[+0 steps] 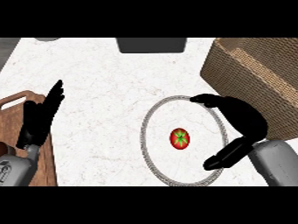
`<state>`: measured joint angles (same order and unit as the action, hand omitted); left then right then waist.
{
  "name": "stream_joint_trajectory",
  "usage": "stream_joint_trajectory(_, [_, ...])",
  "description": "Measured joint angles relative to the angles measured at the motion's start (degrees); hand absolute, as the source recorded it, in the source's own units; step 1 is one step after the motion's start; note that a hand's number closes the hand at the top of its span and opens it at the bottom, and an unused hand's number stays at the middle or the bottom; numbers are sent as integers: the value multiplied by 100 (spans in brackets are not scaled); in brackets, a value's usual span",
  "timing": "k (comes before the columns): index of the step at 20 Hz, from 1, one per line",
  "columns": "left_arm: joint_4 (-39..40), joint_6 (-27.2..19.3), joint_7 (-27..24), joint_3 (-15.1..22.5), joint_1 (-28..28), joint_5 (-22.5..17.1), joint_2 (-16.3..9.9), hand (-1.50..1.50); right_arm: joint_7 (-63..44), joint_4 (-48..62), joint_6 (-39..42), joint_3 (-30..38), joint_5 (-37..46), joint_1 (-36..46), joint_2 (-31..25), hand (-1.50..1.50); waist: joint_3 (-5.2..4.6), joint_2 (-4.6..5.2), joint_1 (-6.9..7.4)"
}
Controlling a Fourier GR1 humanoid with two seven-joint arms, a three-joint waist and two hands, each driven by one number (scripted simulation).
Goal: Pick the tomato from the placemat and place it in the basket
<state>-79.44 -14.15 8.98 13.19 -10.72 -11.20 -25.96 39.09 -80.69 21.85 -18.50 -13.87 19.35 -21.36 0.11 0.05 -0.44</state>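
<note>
A red tomato (180, 138) with a green star-shaped stem mark lies on the white marbled surface (106, 74), inside the grey ring of a round placemat (152, 111), about at the ring's centre. The right hand (244, 120) arches over the placemat's right side: its fingers (209, 99) curve out over the far rim and its thumb (223, 157) points toward the near rim, the two spread wide apart with the tomato in the gap between them, untouched. The hand holds nothing. Just right of it and reaching to the far right corner stands a woven basket (241, 65), its near wall partly hidden behind the hand. At the left, the left hand (41, 116) rests open, fingers straight and pointing away, above the edge of a wooden cutting board (3, 127) with a handle slot. A dark grey object (152, 44) sits at the far edge of the surface.
</note>
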Motion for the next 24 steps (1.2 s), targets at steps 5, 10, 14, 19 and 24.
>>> stream_joint_trajectory(5, [126,63,55,-12,-130,21,5,0,44,115,95,168,1097,503,-1240,-150,-12,8,12])
stream_joint_trajectory(10, [130,115,82,26,-169,70,46,0,-47,96,596,-157,1795,877,-2246,-150,-14,8,83])
stream_joint_trajectory(14, [223,142,128,-17,-307,121,103,0,10,148,751,-482,2117,1029,-2570,-150,-11,15,101])
stream_joint_trajectory(19, [367,247,112,-116,-387,190,155,0,81,346,764,-683,2326,1153,-2616,-150,-10,14,100])
stream_joint_trajectory(24, [301,189,150,-90,-325,365,345,0,155,603,619,-680,2385,1107,-2457,-150,-10,6,96])
